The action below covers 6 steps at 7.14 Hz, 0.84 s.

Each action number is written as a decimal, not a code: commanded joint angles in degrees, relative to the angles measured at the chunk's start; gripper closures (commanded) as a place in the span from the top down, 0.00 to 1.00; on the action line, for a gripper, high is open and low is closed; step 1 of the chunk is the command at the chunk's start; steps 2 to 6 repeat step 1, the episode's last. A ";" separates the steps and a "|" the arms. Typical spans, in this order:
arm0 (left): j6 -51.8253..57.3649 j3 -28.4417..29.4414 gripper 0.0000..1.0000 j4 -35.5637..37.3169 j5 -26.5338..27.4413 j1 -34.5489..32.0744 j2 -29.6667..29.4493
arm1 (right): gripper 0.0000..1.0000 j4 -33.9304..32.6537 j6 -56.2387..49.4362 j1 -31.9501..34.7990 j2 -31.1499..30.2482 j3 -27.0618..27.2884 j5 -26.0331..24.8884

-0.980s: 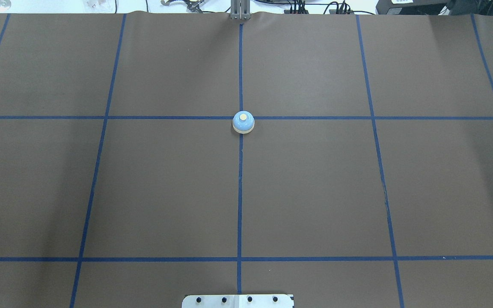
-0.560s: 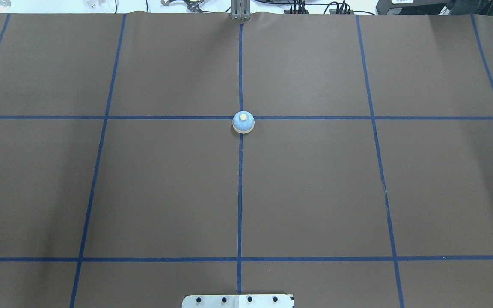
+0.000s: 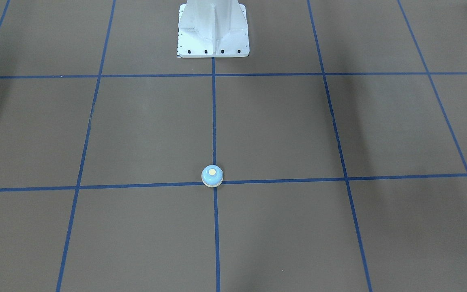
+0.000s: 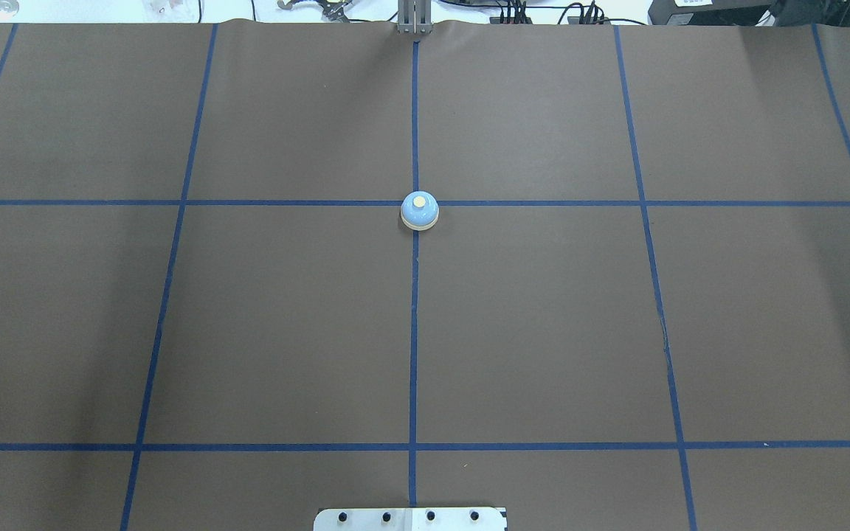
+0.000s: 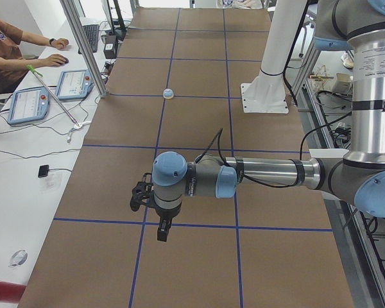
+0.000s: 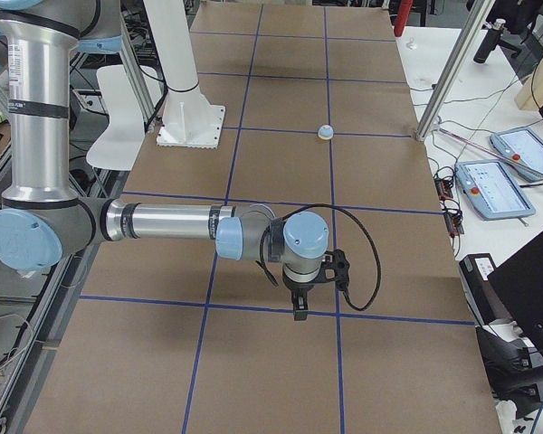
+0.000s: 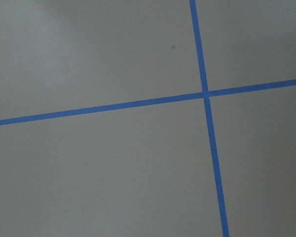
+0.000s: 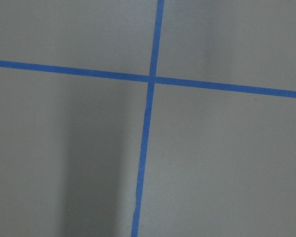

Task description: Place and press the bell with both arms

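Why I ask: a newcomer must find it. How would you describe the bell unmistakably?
On the brown table gridded with blue tape, follow the centre line from the white pedestal to the second crossing. The bell sits there: a small light-blue dome with a cream button.

The bell (image 4: 419,212) was set on the table (image 4: 543,332), on a crossing of 2 tape lines (image 4: 413,332). It stood straight out in front of the pedestal (image 4: 410,518) and well apart from it. The left arm (image 5: 263,173) was stretched out over the table's end on the robot's left. The left gripper (image 5: 162,231) was pointed down above another crossing, well apart from the bell. The right arm (image 6: 172,221) was stretched over the opposite end, and the right gripper (image 6: 300,309) was pointed down near a crossing there. A tablet (image 5: 77,83) and a 2nd tablet (image 5: 27,106) were laid side by side on a bench (image 5: 25,167) beside the table, across from the pedestal.
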 commanded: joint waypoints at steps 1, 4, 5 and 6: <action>0.09 0.00 1.00 0.00 0.09 0.00 -0.12 | 1.00 -0.08 0.17 0.00 0.15 0.15 -0.02; 0.09 0.00 1.00 0.00 0.09 0.00 -0.12 | 1.00 -0.08 0.17 0.00 0.15 0.15 -0.02; 0.09 0.00 1.00 0.00 0.09 0.00 -0.12 | 1.00 -0.08 0.17 0.00 0.15 0.15 -0.02; 0.09 0.00 1.00 0.00 0.09 0.00 -0.12 | 1.00 -0.08 0.17 0.00 0.15 0.15 -0.02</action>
